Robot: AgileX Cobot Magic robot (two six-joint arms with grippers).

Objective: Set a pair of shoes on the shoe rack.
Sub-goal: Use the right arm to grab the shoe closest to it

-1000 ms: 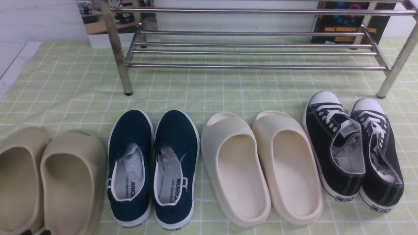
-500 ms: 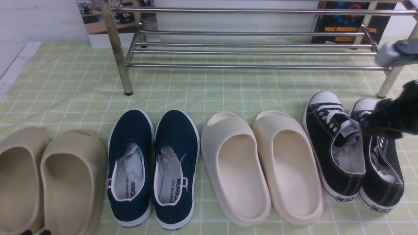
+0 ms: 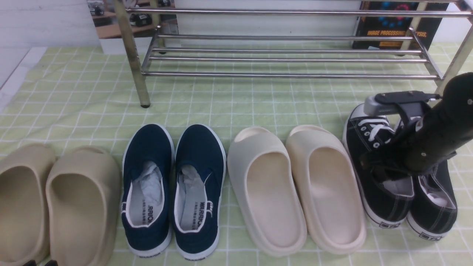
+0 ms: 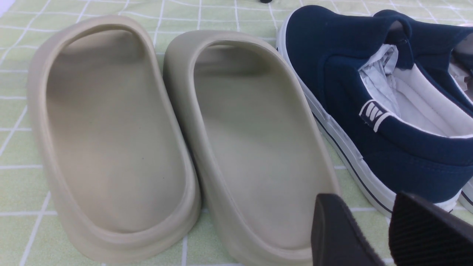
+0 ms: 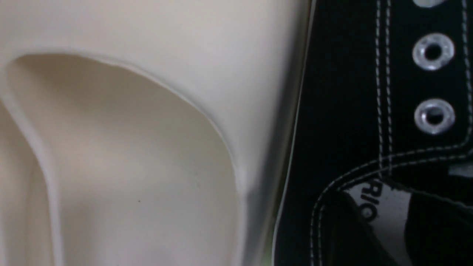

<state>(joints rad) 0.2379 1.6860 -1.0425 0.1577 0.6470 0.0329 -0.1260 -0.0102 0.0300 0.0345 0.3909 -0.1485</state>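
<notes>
Well, the right gripper (image 3: 382, 166) sits in the collar of a black sneaker (image 3: 375, 201) at lower right, and it's not closed yet, so it should bite the canvas firmly before lifting toward the shoe rack (image 3: 288, 75) up top; the left gripper (image 4: 384, 236) hangs with fingers apart

My cloth (image 3: 258, 107) is pale green with a white grid. On it sit tan slides (image 3: 83, 207), navy slip-ons (image 3: 199, 147) with white soles and grey-white lining, cream slides (image 3: 266, 192), and black sneakers (image 3: 384, 203) with white laces, toe caps, soles and stitching, plus silver eyelets (image 5: 433, 51). The rack (image 3: 288, 75) is shiny chrome. My right arm (image 3: 439, 129) is black with a grey block. My left fingers (image 4: 425, 229) are black and ribbed.
</notes>
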